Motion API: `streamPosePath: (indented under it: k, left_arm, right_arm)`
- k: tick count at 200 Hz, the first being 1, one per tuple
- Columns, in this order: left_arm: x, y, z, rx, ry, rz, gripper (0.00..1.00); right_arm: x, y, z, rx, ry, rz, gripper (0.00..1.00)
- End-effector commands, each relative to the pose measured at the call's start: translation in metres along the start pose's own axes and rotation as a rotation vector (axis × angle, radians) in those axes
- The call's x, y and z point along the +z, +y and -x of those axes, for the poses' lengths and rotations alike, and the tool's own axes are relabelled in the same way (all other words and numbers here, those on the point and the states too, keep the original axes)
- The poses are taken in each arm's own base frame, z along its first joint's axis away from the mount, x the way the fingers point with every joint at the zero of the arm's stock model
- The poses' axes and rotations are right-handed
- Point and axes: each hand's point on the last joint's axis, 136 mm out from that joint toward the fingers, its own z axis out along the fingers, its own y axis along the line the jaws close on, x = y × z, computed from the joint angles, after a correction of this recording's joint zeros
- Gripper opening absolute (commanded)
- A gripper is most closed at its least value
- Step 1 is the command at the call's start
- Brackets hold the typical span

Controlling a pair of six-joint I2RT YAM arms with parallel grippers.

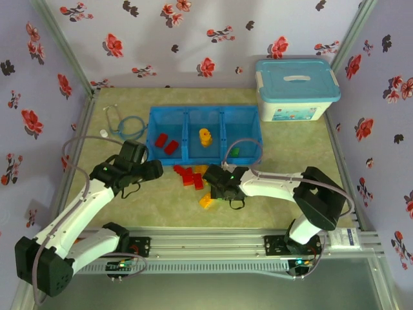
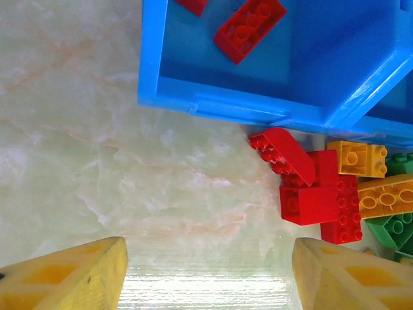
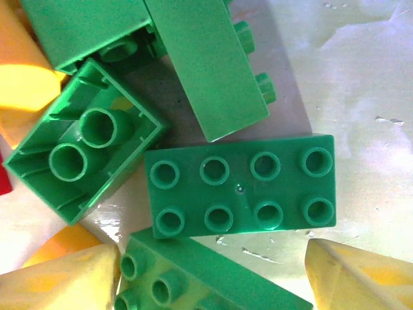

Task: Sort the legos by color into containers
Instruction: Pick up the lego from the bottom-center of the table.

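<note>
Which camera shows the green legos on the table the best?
The right wrist view: the green legos sit close up, studs clear, one upside down. The left wrist view has a couple at its right edge. In the top view they are mostly hidden under the right gripper.

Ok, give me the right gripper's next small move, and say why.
Probably ease the right gripper forward and down over the eight-stud green brick: the jaws stand open, and that brick lies flat, studs up, uncovered, just beyond the fingers, though other green bricks crowd it.
</note>
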Motion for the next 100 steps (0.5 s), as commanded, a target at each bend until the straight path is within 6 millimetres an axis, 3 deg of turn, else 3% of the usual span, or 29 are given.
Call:
streamPosePath:
  k: [1, 59, 100]
  left_arm:
    - [0.0000, 0.0024, -0.0082, -0.018, 0.014, -0.001, 0.68]
    - [-0.0013, 0.0013, -0.0098, -0.020, 0.007, -0.011, 0.68]
    - [-0.0032, -0.0028, -0.0152, -0.017, 0.012, -0.026, 0.68]
  right_arm:
    - [0.0028, -0.0016, -0.0016, 0.028, 0.000, -0.023, 0.75]
    - [-0.0005, -0.0021, -0.0023, 0.041, -0.003, -0.023, 0.71]
    - [0.0010, -0.0099, -0.0096, 0.046, 0.000, -0.055, 0.77]
